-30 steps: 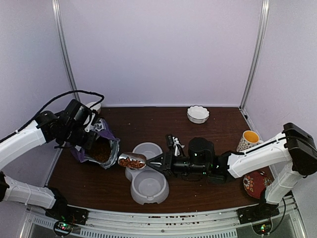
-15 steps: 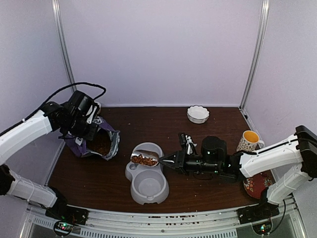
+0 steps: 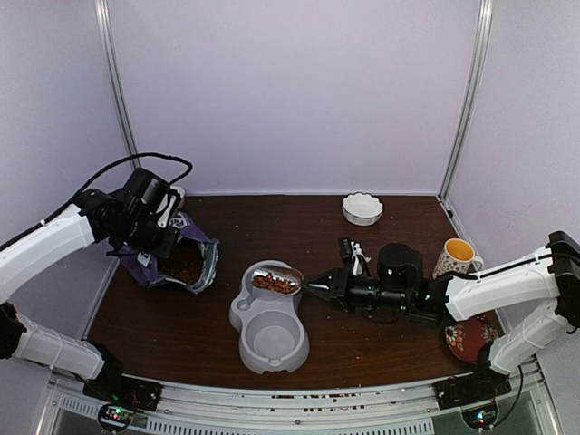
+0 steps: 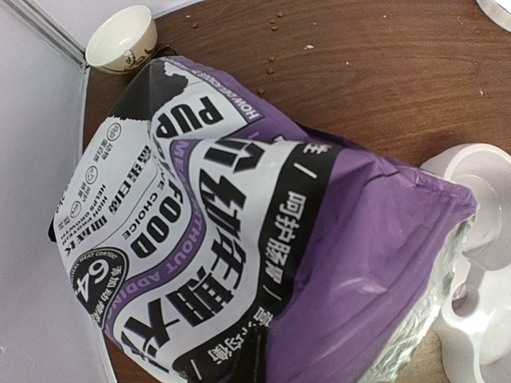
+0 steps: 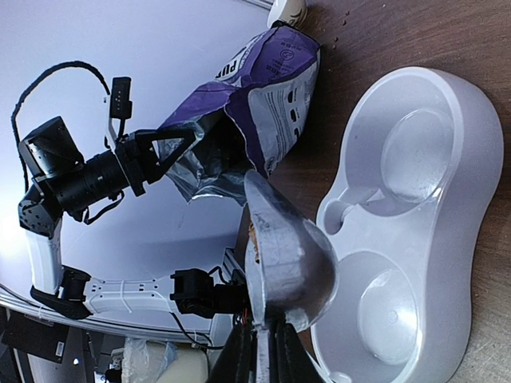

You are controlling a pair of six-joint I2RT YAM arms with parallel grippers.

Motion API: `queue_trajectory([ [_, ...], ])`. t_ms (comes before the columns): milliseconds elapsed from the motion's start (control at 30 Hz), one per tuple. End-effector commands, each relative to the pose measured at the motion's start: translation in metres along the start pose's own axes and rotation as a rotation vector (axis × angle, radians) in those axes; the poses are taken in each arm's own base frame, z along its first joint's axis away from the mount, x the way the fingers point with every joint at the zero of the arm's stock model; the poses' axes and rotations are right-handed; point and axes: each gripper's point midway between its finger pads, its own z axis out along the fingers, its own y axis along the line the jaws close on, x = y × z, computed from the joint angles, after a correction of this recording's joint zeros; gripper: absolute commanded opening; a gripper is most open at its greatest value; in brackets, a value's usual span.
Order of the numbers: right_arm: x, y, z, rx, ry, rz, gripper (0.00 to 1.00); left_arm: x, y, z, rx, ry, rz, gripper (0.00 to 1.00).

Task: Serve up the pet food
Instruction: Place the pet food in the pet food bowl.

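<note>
Spreading under everything, the dark wooden table (image 3: 217, 335) is carrying the whole layout. At its left side the purple bag (image 3: 145, 270) is leaning open towards the middle, its foil-lined mouth gaping and a mass of pet food (image 3: 187, 266) showing inside. The left gripper (image 5: 177, 148) is pinching the bag's top edge, its jaws pressed together on the crumpled film and lifting that rim.

Just right of the bag, the grey double bowl (image 3: 237, 317) is lying with one basin towards the arms and one away. Both basins are looking bare in the right wrist view.

Reaching in from the right, the right gripper (image 3: 315, 287) is clamping the handle of the metal scoop (image 3: 276, 281), its jaws nearly closed around it. The scoop is hanging over the far basin, loaded with reddish-brown pellets; whether it is touching the rim is unclear.

Near the right edge a red patterned plate (image 3: 467, 337) is lying partly under the arm, with a yellow-lined mug (image 3: 456, 256) standing behind it. A white scalloped dish (image 3: 362, 208) is sitting at the back, and a small white bowl (image 4: 121, 40) is sitting in the back left corner. A few stray pellets (image 4: 271, 57) are lying on the wood beyond the bag.
</note>
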Motion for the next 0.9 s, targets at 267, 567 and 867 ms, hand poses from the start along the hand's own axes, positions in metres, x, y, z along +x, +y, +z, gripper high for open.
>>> queue_trajectory([
  [267, -0.024, -0.014, -0.004, 0.119, -0.071, -0.070, 0.00, 0.008, 0.011, -0.009, 0.003, -0.034, -0.038, 0.00],
  [567, -0.034, -0.027, -0.005, 0.218, -0.085, -0.117, 0.00, 0.016, 0.006, -0.017, 0.051, -0.024, -0.041, 0.00],
  [867, -0.042, -0.030, -0.001, 0.242, -0.091, -0.128, 0.00, 0.020, 0.007, -0.013, 0.043, -0.026, -0.041, 0.00],
])
